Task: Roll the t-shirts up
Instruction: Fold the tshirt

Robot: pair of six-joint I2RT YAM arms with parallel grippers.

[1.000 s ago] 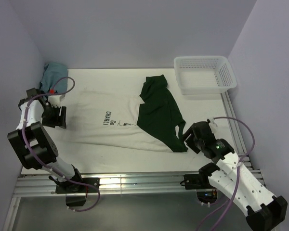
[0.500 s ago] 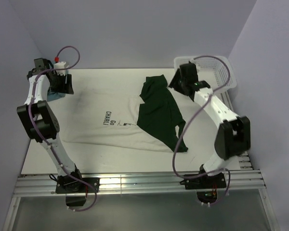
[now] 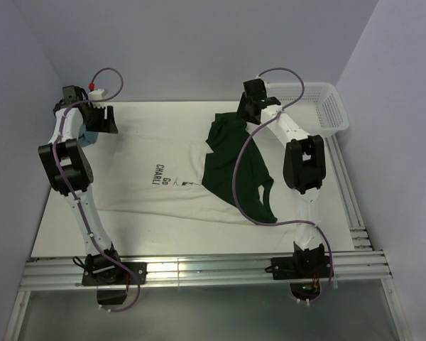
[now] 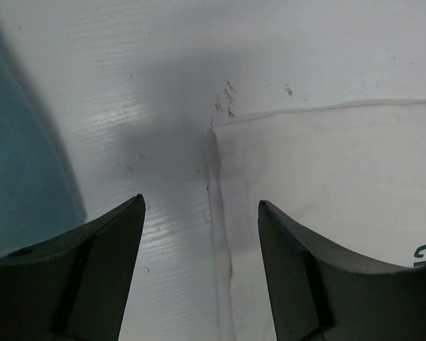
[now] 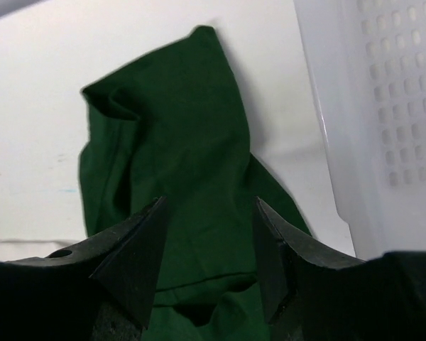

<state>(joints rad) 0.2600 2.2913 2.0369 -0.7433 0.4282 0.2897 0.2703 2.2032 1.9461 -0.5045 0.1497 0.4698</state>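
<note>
— What's different from a second ago?

— Both arms have moved. The left arm was folded low by the near-left edge of the t-shirt. It has since stretched up to the far left, and the left fingers now hang open over the shirt's far-left corner, just beside the teal cloth.

— And the right arm?

— The right arm was crouched at the near right of the worktop, by the near tip of the green sleeve. Half a second ago it reached toward the basket, then swung inward — the right fingers now sit above the sleeve's far end, apart.
</note>
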